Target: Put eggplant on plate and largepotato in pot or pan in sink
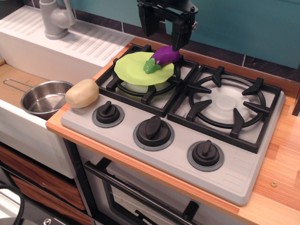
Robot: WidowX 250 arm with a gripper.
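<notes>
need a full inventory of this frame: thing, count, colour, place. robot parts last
eggplant: 1, purple with green cap, on the plate's right rim
plate: 1, lime green, on the left burner grate
largepotato: 1, pale tan, stove's front-left corner, beside the pan
pan: 1, shiny steel with wire handle, in the sink
sink: 1, white with tan floor, left of the stove
faucet: 1, grey, on the white drainboard
stove: 1, grey with black grates, on the wood counter
knobs: 3, black, along the stove front
tool: 1, black, above the eggplant, open, holding nothing
</notes>
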